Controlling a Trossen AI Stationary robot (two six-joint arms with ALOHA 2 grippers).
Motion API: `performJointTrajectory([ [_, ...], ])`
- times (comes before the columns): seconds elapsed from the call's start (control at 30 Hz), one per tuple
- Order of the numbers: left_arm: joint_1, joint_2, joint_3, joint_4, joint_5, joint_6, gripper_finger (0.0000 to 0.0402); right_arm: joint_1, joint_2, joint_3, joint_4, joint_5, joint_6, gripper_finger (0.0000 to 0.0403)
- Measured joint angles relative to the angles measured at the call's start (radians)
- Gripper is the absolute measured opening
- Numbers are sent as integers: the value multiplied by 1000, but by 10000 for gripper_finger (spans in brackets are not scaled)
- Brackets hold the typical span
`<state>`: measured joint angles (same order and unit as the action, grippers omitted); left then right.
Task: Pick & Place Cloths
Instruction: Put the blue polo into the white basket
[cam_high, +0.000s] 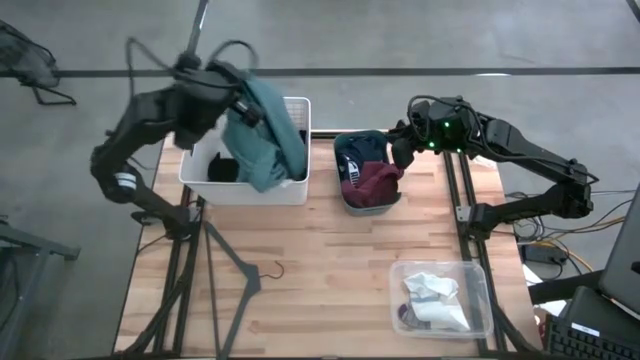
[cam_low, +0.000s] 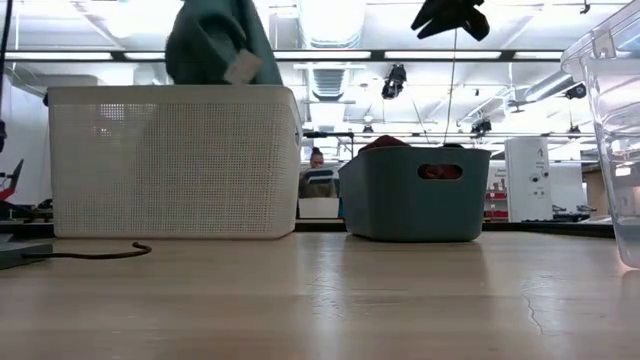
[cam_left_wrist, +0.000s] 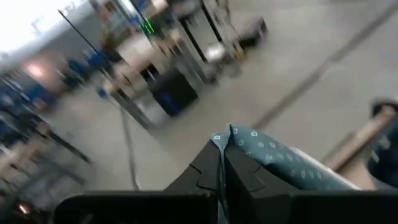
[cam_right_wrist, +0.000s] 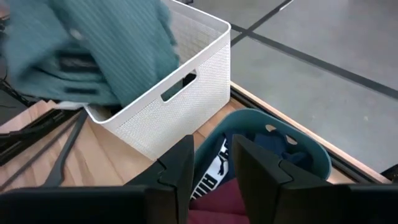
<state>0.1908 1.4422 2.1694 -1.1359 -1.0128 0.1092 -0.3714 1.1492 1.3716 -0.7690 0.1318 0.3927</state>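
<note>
My left gripper (cam_high: 243, 100) was up above the white bin (cam_high: 296, 180), clenched on the teal green cloth (cam_high: 262, 135). The high view showed that cloth draping from my fingers down over the bin's rim, with a black cloth (cam_high: 222, 170) lying inside the bin. The low view couldn't see into the bin at all; it only caught the teal green cloth bunched above the perforated wall, with a pale tag on it. The left wrist view gave the grip itself: both fingers (cam_left_wrist: 205, 174) pressed together, and a strip of dotted teal fabric pinched between them.

My right gripper (cam_high: 400, 148) hung over the teal bin (cam_high: 358, 208), beside the white bin. The right wrist view showed its fingers (cam_right_wrist: 180, 163) parted with nothing between them, above the maroon cloth (cam_right_wrist: 217, 205) and a dark navy cloth (cam_right_wrist: 277, 149) in that bin. The high view agreed on the contents. The low view showed only a sliver of maroon through the handle slot and over the rim, and the gripper well clear above.

Only the high view showed the small white and grey cloths in the clear bin (cam_high: 478, 275) at the near right corner.
</note>
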Motion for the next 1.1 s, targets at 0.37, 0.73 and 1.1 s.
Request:
performJointTrajectory([
  [0.37,163,-3,-416,-94,275,-206,14,0,0,0,-2,-5,48,122],
  [0.73,247,-2,-722,-84,586,-485,25,0,0,0,-2,-4,51,127],
  [1.1,239,-50,-662,228,817,-529,133,0,0,0,-2,-12,-4,78],
])
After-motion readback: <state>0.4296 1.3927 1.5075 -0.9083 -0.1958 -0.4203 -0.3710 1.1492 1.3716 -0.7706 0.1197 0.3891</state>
